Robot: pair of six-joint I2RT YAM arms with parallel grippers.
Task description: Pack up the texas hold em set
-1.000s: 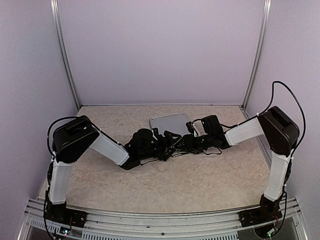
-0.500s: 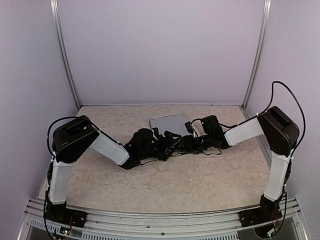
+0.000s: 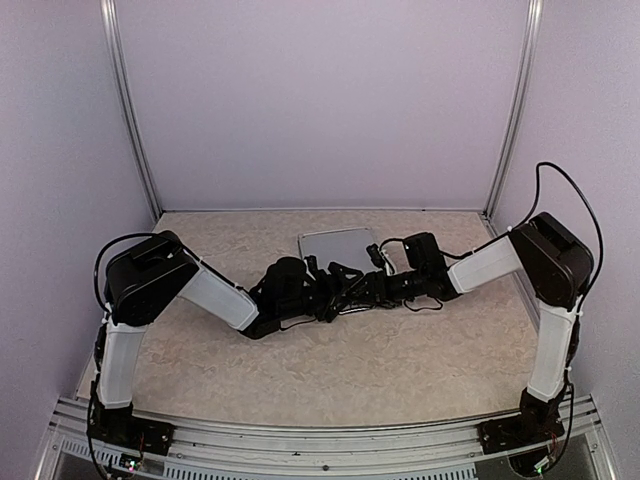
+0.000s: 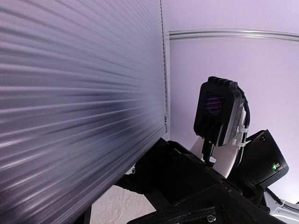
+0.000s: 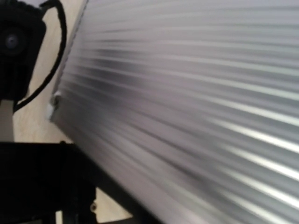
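1. The silver aluminium briefcase (image 3: 338, 243) of the hold 'em set lies flat with its lid down at the middle rear of the table (image 3: 330, 370). No cards, chips or discs show anywhere outside it.

2. Both arms reach in low from either side. The left gripper (image 3: 338, 290) and the right gripper (image 3: 368, 287) meet at the case's near edge, just beside one another.

3. Each wrist view is filled by the ribbed lid (image 4: 70, 93), seen at a grazing angle and blurred. Whether either pair of fingers stands open or is clamped on the case edge cannot be told.

4. Judged from this, packing is nearly done. The step in hand looks like securing or shifting the shut case along its front edge.

5. To do it well, the two grippers should work the edge evenly, so the lid seats square and the case does not skid toward the back wall.

6. The main risk is the crowded grippers knocking each other. One should hold the case steady while the other acts.
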